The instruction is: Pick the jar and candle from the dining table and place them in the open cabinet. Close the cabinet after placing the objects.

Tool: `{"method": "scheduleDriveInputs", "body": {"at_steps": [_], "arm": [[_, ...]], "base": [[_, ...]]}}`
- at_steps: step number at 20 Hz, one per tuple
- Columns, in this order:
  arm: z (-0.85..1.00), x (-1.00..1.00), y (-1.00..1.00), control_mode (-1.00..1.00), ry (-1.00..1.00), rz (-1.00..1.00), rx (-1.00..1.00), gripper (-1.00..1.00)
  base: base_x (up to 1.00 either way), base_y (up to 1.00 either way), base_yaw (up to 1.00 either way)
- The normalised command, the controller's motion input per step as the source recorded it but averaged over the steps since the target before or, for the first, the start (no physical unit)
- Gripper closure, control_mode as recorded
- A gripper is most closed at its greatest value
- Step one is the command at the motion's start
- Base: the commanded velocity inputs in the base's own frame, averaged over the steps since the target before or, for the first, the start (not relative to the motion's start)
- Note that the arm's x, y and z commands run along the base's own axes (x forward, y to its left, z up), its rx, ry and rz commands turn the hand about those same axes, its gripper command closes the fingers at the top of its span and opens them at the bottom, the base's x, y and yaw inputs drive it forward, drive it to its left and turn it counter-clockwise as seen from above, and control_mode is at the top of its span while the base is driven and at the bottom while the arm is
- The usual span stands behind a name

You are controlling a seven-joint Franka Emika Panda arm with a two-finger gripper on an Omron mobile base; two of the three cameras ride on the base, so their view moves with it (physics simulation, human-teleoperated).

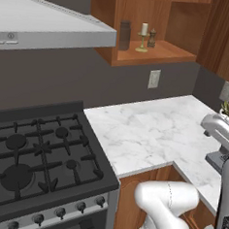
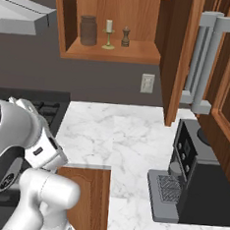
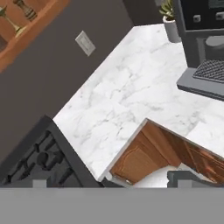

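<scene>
The hand, its two dark tips spread wide and holding nothing, hangs above the near edge of the white marble surface, looking down past a brown cabinet door below the edge and the black gas stove to the left. The white arm folds low in front of the stove in the right base view.

Farther off, up on the wall, the cabinet stands open (its panelled door swung out to the right, edge-on). On its shelf, left to right, stand the jar, the candle on its brass holder, and a small dark pepper mill, each upright and just apart from its neighbour.

A wall outlet sits below the shelf. A grey range hood hangs left of the cabinet over the stove. A black coffee machine occupies the surface's right side, with a small potted plant beside it.
</scene>
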Motion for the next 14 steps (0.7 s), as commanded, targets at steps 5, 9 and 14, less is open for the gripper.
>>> {"method": "scheduleDriveInputs", "body": {"at_steps": [5,9,14], "arm": [[-0.17,-0.48,-0.12,-1.0,-0.04,-0.03,0.38,-1.0],[-0.17,-0.39,-0.01,-1.0,-0.1,-0.05,0.33,-1.0],[-0.17,-0.3,-0.01,-1.0,-0.16,-0.01,0.26,-1.0]], "base": [[0.0,0.0,0.0],[0.0,0.0,0.0],[0.0,0.0,0.0]]}}
